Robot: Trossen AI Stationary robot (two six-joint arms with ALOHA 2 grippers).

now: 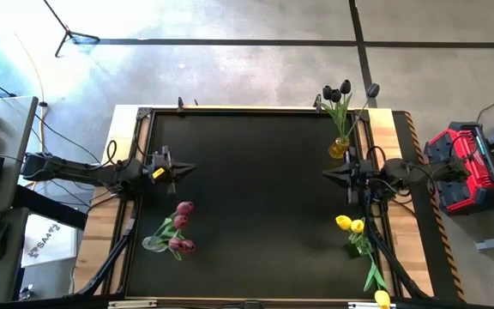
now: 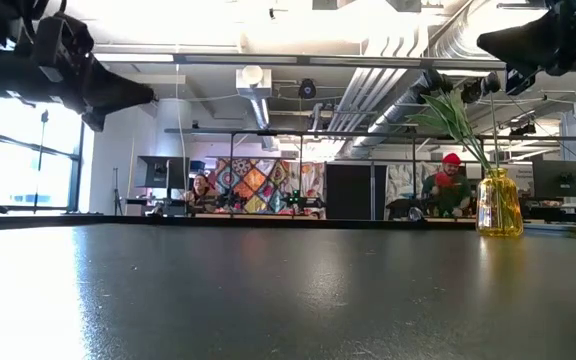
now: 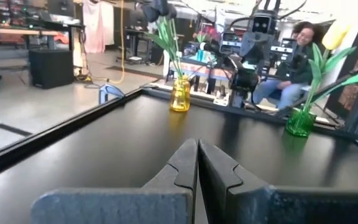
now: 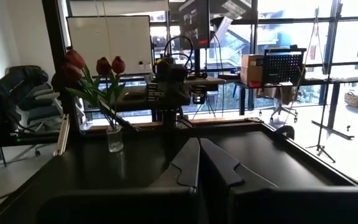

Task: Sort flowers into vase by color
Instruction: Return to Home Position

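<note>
Black fingers of left end effector (image 1: 187,169) pressed together, nothing between them. It hovers above counter (image 1: 256,197) at left rim, pointing inward. Right end effector (image 1: 328,174) likewise pinched closed and empty, above right rim, facing left one across counter. Dark tulips (image 1: 338,91) stand in yellow vase (image 1: 339,148), just beside right end effector at right rim. Pink-red tulips (image 1: 181,227) in clear vase (image 1: 154,244), left side, near left arm. Yellow tulips (image 1: 348,224) in green vase (image 3: 300,122), right side, near right arm.
</note>
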